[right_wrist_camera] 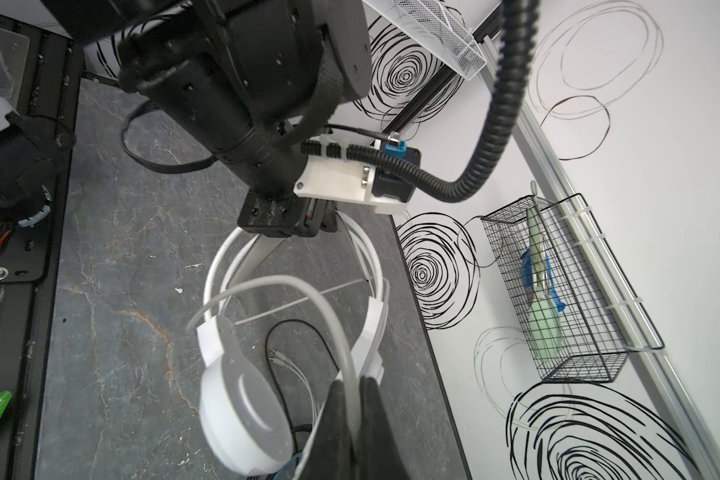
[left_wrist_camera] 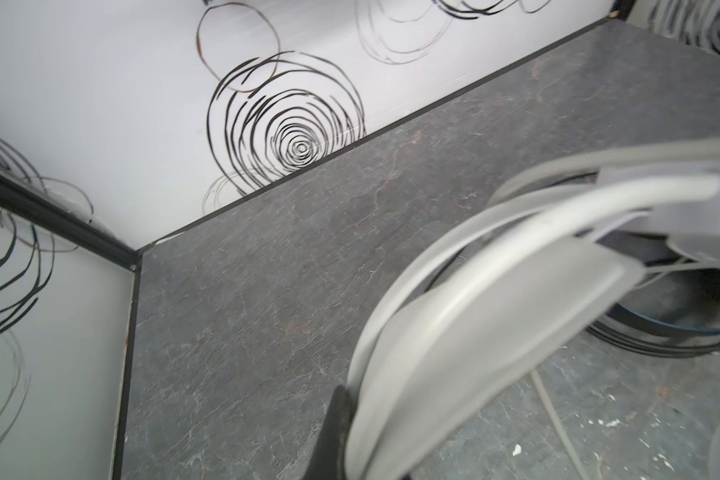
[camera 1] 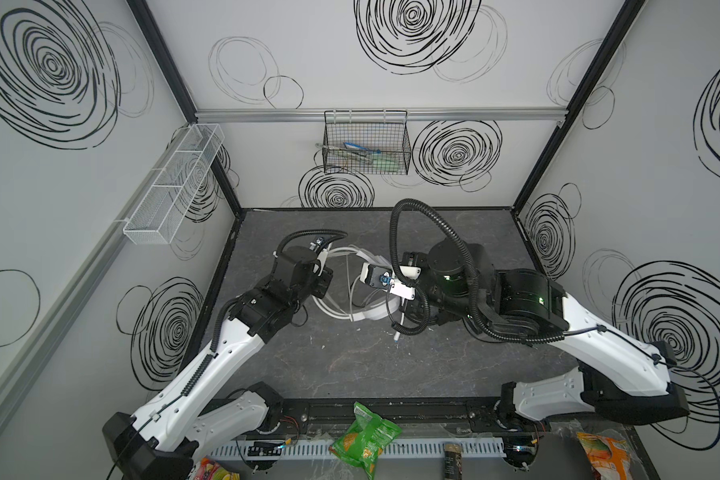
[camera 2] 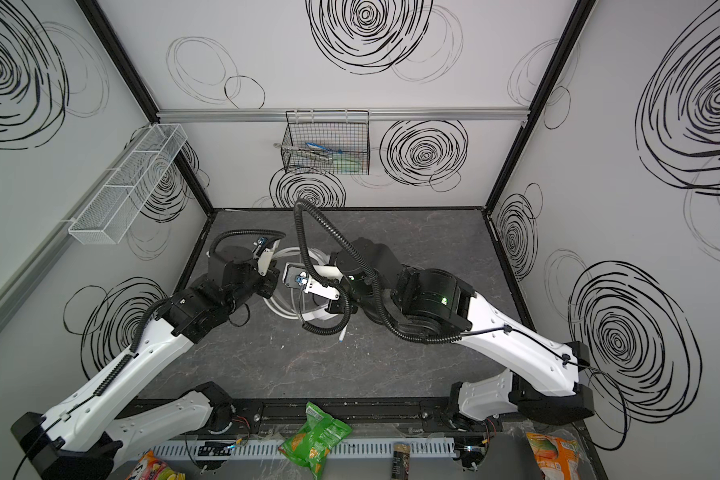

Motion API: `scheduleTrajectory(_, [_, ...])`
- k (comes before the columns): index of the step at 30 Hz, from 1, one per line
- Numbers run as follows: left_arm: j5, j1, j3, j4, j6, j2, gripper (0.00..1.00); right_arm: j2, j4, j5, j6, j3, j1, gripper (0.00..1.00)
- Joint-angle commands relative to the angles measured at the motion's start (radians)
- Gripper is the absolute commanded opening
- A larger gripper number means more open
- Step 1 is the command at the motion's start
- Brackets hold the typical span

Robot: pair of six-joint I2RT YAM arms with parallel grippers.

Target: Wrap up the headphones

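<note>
Right wrist: right tool [right_wrist_camera: 352, 388] pinches white cable [right_wrist_camera: 267, 284]; left tool [right_wrist_camera: 292, 232] clamps white headphones [right_wrist_camera: 242, 415] band; bare tabletop [right_wrist_camera: 113, 270] alongside.

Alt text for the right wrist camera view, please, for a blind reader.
The right hand pinches a white cable arching over a white plastic over-ear headset, whose headband the left hand grips above a dark marbled tabletop. A black wire basket hangs on the wall.

Table [camera 1: 350, 365]: dark grey, stone-veined, white-flecked. Green bag [camera 1: 364, 436] on its front edge. Right of bag: dark tube [camera 1: 449, 457], then orange bag [camera 1: 603, 453]. Left of bag: bright packet [camera 2: 150, 467]. Beyond bag, mid-table: black cable loop [right_wrist_camera: 292, 320], two jack plugs [right_wrist_camera: 278, 357] beside it.
</note>
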Motion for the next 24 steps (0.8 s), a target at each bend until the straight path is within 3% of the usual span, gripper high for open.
scheduleTrajectory(1, [0.118, -0.022, -0.009, 0.06, 0.044, -0.038, 0.0, 0.001, 0.011, 0.022, -0.05, 0.011, -0.025, 0.0])
scheduleTrajectory(14, [0.278, -0.046, 0.073, -0.016, 0.052, -0.083, 0.0, -0.012, 0.236, -0.015, 0.032, -0.104, -0.191, 0.02])
scheduleTrajectory(19, [0.32, -0.06, 0.106, -0.026, 0.035, -0.091, 0.0, -0.023, 0.281, -0.088, 0.092, -0.14, -0.288, 0.03])
scheduleTrajectory(24, [0.353, -0.095, 0.146, -0.025, 0.009, -0.091, 0.0, -0.022, 0.318, -0.11, 0.115, -0.176, -0.313, 0.04])
